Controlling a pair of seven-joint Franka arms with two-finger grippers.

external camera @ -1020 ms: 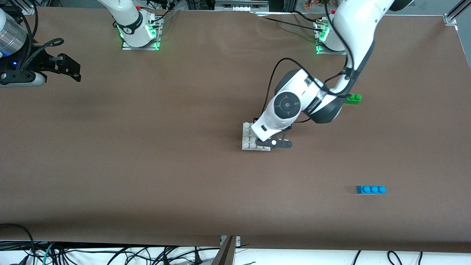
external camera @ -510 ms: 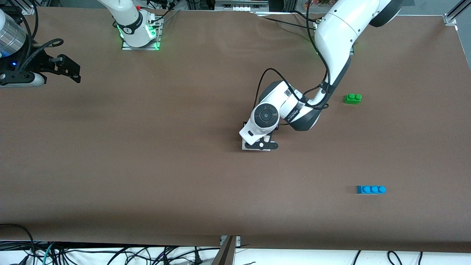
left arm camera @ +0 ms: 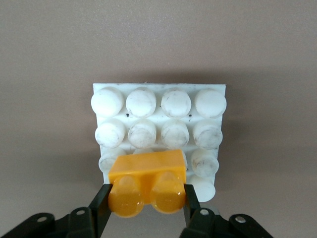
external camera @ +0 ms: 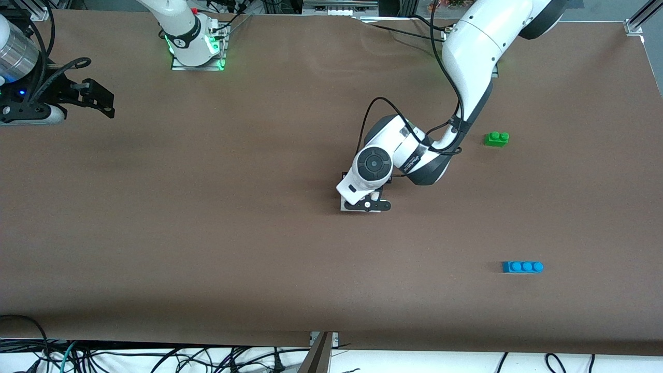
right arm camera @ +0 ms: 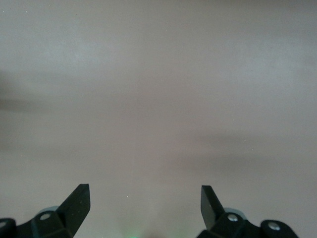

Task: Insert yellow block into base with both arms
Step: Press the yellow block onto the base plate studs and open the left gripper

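Note:
My left gripper (left arm camera: 144, 202) is shut on the yellow block (left arm camera: 147, 182), one black finger on each short end, studs facing the camera. The block sits low over the edge rows of the white studded base (left arm camera: 158, 119); I cannot tell whether it touches the studs. In the front view the left wrist (external camera: 373, 166) covers nearly all of the base (external camera: 343, 206) at the table's middle, and the block is hidden. My right gripper (external camera: 101, 99) waits open over bare table at the right arm's end, with nothing between its fingers (right arm camera: 79, 203).
A green two-stud brick (external camera: 496, 139) lies beside the left forearm, toward the left arm's end. A blue three-stud brick (external camera: 523, 267) lies nearer the front camera. The brown table cover's front edge (external camera: 321, 334) runs along the bottom.
The left hand has moved toward the right arm's end and come to rest over the base, now covering it. In the last half second it barely moved. The right arm stayed put.

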